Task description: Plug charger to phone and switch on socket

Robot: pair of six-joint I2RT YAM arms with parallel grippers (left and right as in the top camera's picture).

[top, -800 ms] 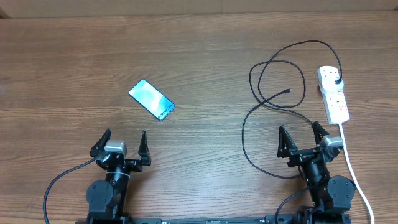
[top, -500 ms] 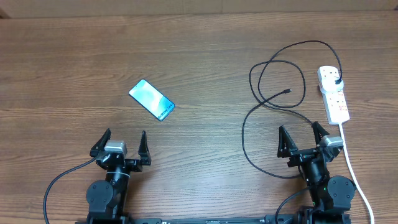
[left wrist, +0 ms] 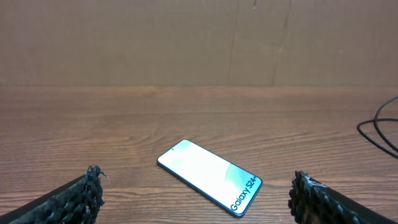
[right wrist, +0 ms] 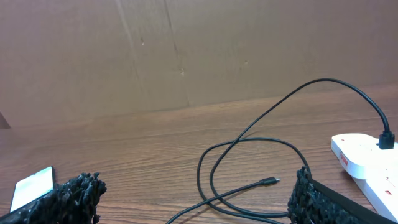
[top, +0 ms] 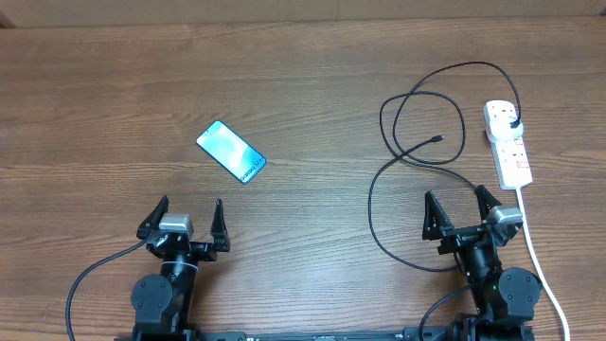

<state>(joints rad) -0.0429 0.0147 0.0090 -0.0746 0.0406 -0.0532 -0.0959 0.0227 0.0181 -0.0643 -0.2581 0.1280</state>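
Phone (top: 231,152) lies well ahead of left jaws.

changed: nothing visible | left tool (top: 189,203), right tool (top: 454,194), phone (top: 231,152), charger (top: 369,204): no shift

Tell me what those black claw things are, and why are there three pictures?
Those are two robot arms, each ending in a two-finger claw. One picture looks down from above the table; the other two come from small cameras on each wrist. The left gripper and right gripper are both open and hold nothing. On the wooden table lie a phone with a glowing screen, a long black charger cable, and a white power strip the cable is plugged into.
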